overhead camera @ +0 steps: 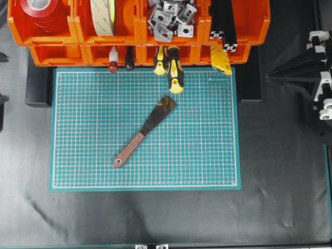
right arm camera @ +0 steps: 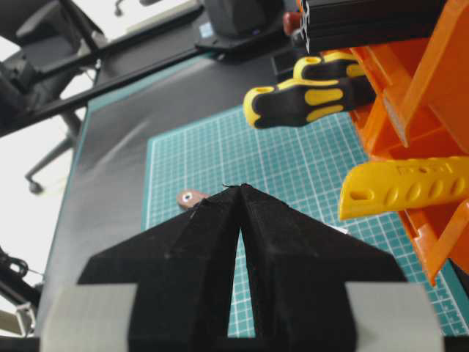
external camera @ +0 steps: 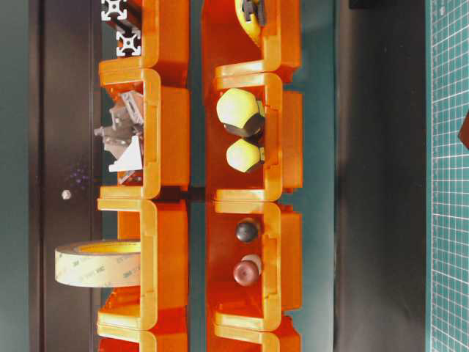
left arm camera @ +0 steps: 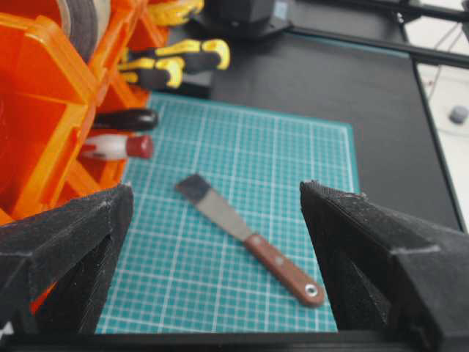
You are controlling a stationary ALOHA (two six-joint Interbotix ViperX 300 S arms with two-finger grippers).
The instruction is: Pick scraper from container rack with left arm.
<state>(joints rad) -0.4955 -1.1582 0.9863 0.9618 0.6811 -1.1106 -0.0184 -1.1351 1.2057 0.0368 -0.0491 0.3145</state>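
Right now the scraper (overhead camera: pixel 143 132) is not in the rack (overhead camera: pixel 137 31). It lies flat on the green mat (overhead camera: pixel 207 155), well apart from the orange bins. Its long axis runs on a slant: the dark blade points up toward the rack, and the wooden handle with the ringed hole points down and to the left in the overhead view.

From the left wrist view, the scraper (left arm camera: pixel 245 235) sits ahead of the left jaws (left arm camera: pixel 212 242), between the two spread black fingers (left arm camera: pixel 381 257), which hold nothing. The right jaws (right arm camera: pixel 240 242) are pressed together and hold nothing. I think the left arm must go forward and down to reach the handle.
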